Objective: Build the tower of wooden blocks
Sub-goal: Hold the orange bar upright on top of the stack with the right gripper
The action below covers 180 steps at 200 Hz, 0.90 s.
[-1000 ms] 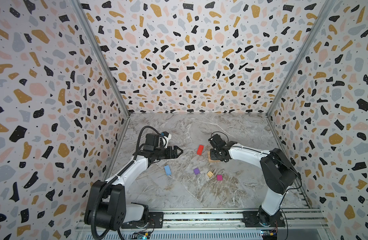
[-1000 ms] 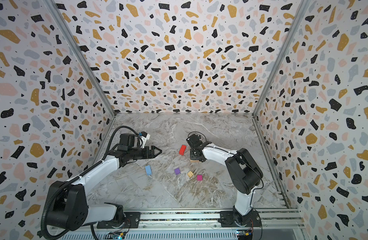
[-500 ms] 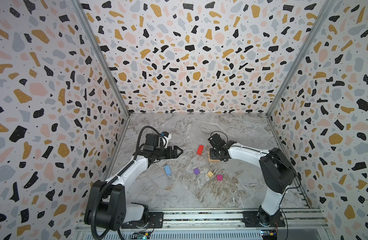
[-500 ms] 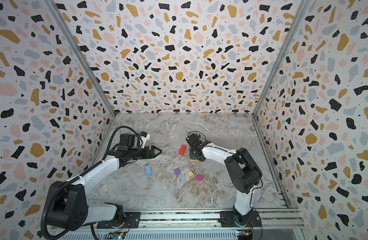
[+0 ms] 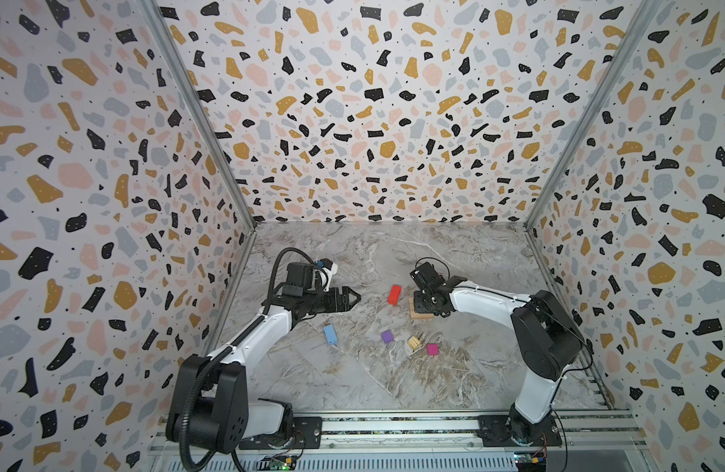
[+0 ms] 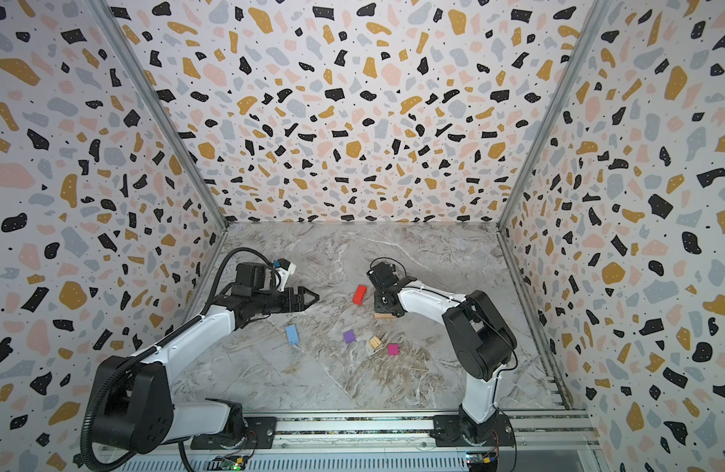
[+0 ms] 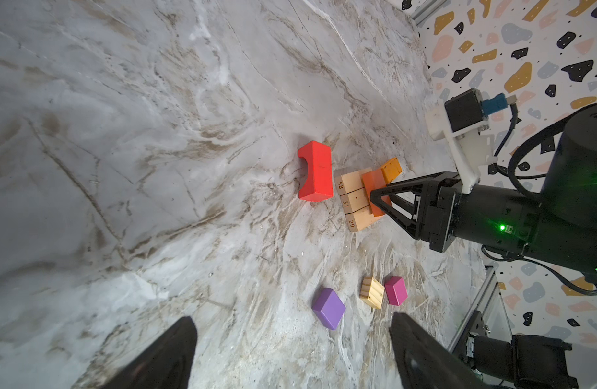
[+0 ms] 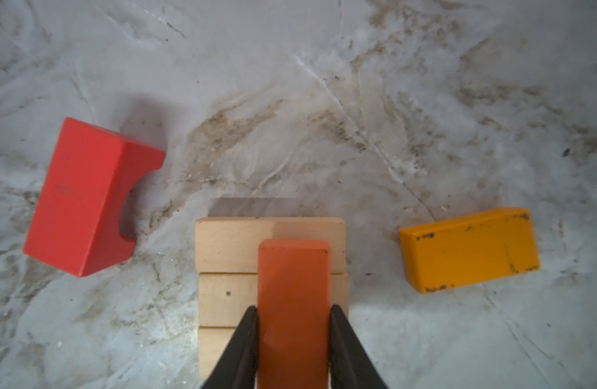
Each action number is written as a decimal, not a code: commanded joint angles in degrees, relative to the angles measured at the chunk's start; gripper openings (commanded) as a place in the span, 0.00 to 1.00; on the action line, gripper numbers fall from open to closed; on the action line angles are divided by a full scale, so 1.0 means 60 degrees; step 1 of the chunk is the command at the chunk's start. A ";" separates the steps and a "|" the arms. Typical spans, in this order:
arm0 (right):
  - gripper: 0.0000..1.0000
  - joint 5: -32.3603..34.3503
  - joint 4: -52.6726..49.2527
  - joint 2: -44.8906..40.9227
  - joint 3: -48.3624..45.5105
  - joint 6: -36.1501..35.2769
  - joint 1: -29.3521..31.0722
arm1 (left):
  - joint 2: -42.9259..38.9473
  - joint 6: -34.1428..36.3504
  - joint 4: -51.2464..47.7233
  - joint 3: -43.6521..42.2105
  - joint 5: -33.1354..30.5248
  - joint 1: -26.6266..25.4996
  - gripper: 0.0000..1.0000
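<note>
The right pincer (image 8: 293,307) is clamped on the long sides of an orange block (image 8: 293,269), holding it flat and crosswise over the tan base (image 8: 229,246). The base is three planks laid side by side on the table (image 5: 352,380). It is so far the whole tower. Whether the block already rests on the planks or hangs just above them I cannot tell.

To place it well, I would lower it straight down and keep it centred across the planks. The jaws should part only once it sits flat, and the lift should go straight up so the fingers do not drag it.

A red block (image 8: 85,195) and a yellow block (image 8: 469,249) lie just beside the base, one on each side, so a sideways exit risks a knock.

The left pincer (image 7: 292,321) hangs open and empty above the table. A blue block (image 5: 330,334) lies near it. The purple cube (image 7: 328,308), tan cube (image 7: 372,292) and magenta cube (image 7: 395,290) lie loose.
</note>
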 commanded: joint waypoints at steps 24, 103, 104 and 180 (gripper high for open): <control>0.26 0.0081 -0.0097 0.0095 0.0273 0.0011 -0.0023 | -0.0152 -0.0062 0.0318 -0.0116 0.0200 -0.0063 0.91; 0.30 0.0097 -0.0098 0.0170 0.0274 0.0015 -0.0034 | -0.0155 -0.0061 0.0316 -0.0116 0.0194 -0.0061 0.91; 0.30 0.0098 -0.0096 0.0172 0.0274 0.0013 -0.0034 | -0.0151 -0.0061 0.0317 -0.0116 0.0190 -0.0062 0.91; 0.45 0.0155 -0.0139 0.0071 0.0259 0.0011 -0.0032 | -0.0140 -0.0062 0.0305 -0.0116 0.0185 -0.0063 0.91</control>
